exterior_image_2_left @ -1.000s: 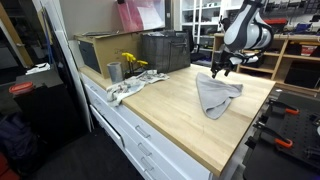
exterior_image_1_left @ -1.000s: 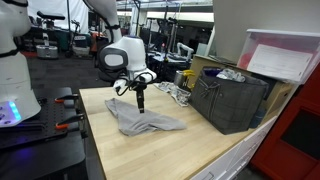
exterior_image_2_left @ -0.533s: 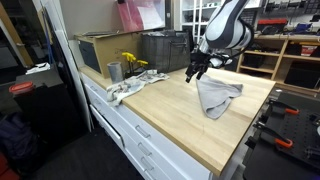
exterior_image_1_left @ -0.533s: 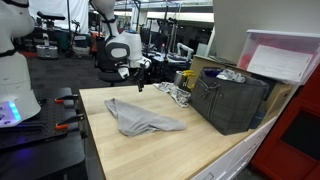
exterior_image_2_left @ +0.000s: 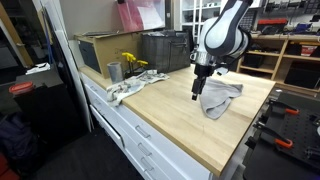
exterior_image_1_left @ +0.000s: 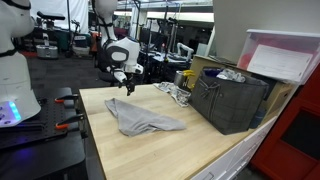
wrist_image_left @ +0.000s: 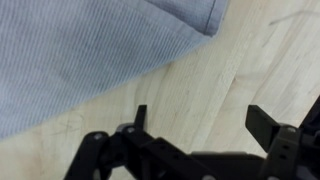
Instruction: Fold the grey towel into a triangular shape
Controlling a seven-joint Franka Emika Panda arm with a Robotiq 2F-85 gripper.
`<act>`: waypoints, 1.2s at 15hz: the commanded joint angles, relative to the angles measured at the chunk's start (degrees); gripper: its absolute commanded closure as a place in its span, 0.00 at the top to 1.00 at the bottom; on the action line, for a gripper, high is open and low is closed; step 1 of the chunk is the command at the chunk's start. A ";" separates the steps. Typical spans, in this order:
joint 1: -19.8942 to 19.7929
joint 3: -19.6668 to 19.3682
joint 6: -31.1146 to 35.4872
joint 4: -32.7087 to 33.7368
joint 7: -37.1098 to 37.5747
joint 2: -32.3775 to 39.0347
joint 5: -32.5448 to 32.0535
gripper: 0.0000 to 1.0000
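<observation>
Now, in an exterior view the claw [exterior_image_1_left: 127, 87] hangs spread and empty, the grey towel [exterior_image_1_left: 142, 118] rumpled just below. In an exterior view the grey towel [exterior_image_2_left: 218, 98] lies beside the claw [exterior_image_2_left: 196, 93]. The wrist view shows the grey towel [wrist_image_left: 90, 50] above-left of the jaws; best to pinch one corner, single layer.

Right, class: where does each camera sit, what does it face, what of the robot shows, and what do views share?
Exterior view: off a table corner, facing grey towel and dark bin; arm and gripper show.
Exterior view: by the drawers, looking along the table; arm, gripper show.
Wrist view: above the table, looking down; open gripper shows.
All share the grey towel.
</observation>
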 commanded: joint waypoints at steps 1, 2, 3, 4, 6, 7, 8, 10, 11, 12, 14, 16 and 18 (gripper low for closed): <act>6.66 -6.51 -7.23 0.68 -1.49 -2.09 -2.83 1.00; 9.99 -9.61 -8.10 1.13 -0.02 -1.84 -5.18 1.00; 11.94 -11.31 -8.86 1.68 0.00 -1.37 -6.66 1.00; 15.58 -14.85 -8.63 2.31 2.09 -0.46 -9.96 1.00; 19.48 -18.26 -8.81 3.53 3.68 0.94 -13.21 1.00; 20.61 -19.05 -9.15 3.99 4.18 1.34 -13.75 1.00; 21.49 -19.48 -9.31 4.58 4.49 2.09 -13.93 1.00; 21.36 -18.22 -10.09 5.21 2.99 2.83 -12.22 1.00; 21.38 -17.88 -10.30 5.41 2.69 3.14 -11.97 1.00; 21.52 -17.85 -10.79 5.56 2.69 3.33 -12.07 1.00; 21.92 -18.13 -11.68 5.53 2.89 3.46 -12.44 1.00; 22.46 -18.72 -12.57 5.09 3.30 3.36 -13.02 1.00; 23.21 -19.22 -13.04 5.02 4.02 3.76 -13.55 1.00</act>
